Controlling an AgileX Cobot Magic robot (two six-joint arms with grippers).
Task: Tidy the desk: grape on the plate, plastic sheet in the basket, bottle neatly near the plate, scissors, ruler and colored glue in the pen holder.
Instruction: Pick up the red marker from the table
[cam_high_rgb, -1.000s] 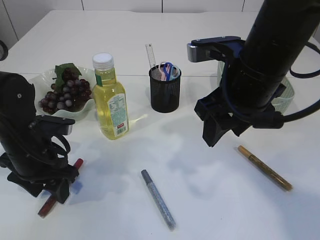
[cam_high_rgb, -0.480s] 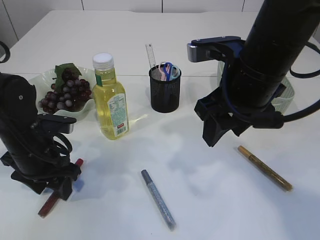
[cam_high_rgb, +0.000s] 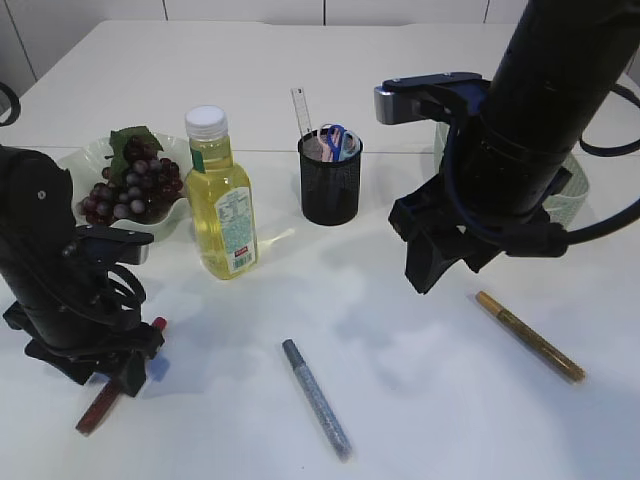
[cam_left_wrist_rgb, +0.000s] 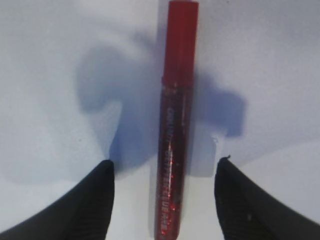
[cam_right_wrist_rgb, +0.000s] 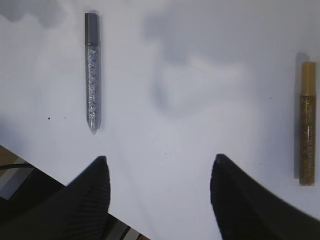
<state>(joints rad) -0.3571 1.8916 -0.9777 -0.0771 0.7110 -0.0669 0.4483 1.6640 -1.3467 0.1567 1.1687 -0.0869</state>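
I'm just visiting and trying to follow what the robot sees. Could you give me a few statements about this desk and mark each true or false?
1. The red glitter glue pen lies between the open fingers of the left gripper. True.
2. The right gripper is holding the gold glitter glue pen. False: its jaws are open and empty, and that pen lies on the table apart from it.
3. The grapes are on the plate. True.
4. The silver glitter glue pen stands in the pen holder. False: it lies flat on the table.
5. The bottle has tipped over. False: it stands upright beside the plate.
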